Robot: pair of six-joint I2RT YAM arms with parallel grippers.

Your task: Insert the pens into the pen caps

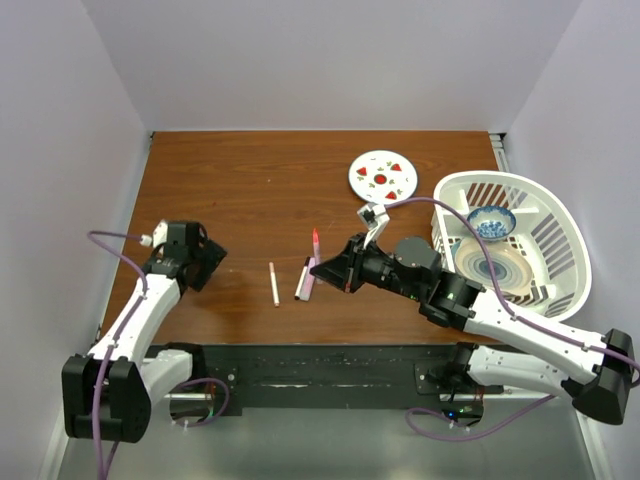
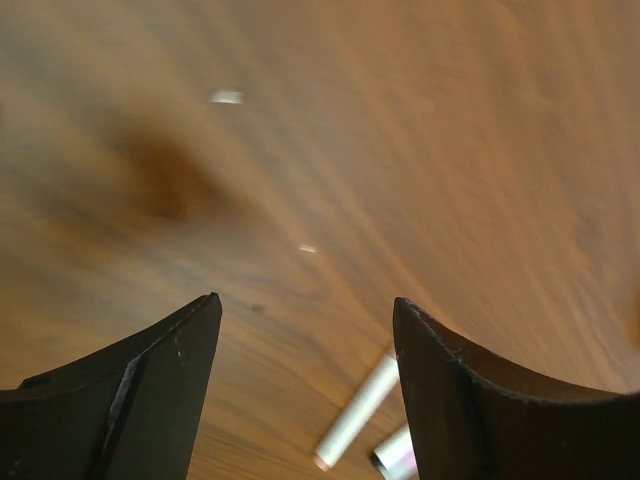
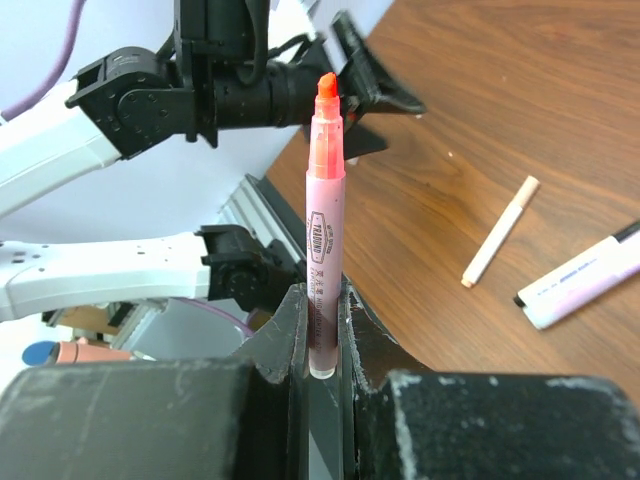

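We count four pens. One is a thick pale pink marker with an orange-red tip (image 3: 326,200), and it stands upright, clamped at its lower end in the right pincer (image 3: 322,300), whose fingers are pressed together on the barrel. The other three lie on the brown wooden bench (image 1: 230,180). One is a thin white stick pen (image 1: 274,284). Just right of it, not touching, are a white pen with dark ends and a thicker lilac pen, side by side. From above, the right pincer appears beside the lilac pen, though held high over the bench, and the raised marker tip points toward the far side of the bench. We cannot pick out any pen caps. The left pincer (image 2: 306,300) hangs well to the left of the lying pens with its two black fingers (image 2: 150,390) spread apart and only blurred wood between them. Its own camera catches the ends of lying pens near the right finger. Other things number one each. A round white plate with red marks (image 1: 382,176) lies at the far middle. A white slatted plastic basket (image 1: 548,232) at the right holds a small blue patterned bowl (image 1: 492,222) and a ringed plate (image 1: 490,268). The right arm (image 1: 520,325) and its purple cable (image 1: 425,203) cross in front of the basket's near left side.
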